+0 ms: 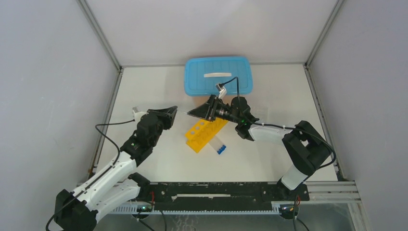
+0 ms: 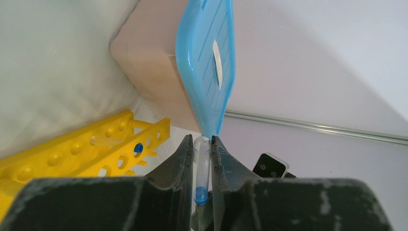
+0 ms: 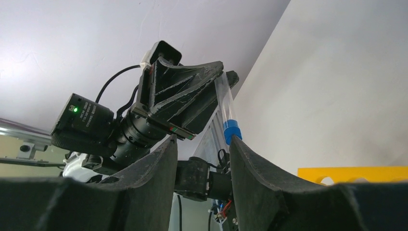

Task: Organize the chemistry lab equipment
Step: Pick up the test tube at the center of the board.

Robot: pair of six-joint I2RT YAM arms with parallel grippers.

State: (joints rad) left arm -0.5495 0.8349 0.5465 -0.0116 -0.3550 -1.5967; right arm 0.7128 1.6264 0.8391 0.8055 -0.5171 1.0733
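I note the left arm stretched forward and rightward, left tool (image 2: pixel 202 140) clenched on a clear blue-capped tube (image 2: pixel 201 168), right tool (image 3: pixel 203 140) facing it, released.

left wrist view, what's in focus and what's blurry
In the left wrist view the tube pinched in the left claw and the yellow rack look sharp; in that same view the claw's near body along the bottom is a dark blur.

No readable text or labels, as far as visible.
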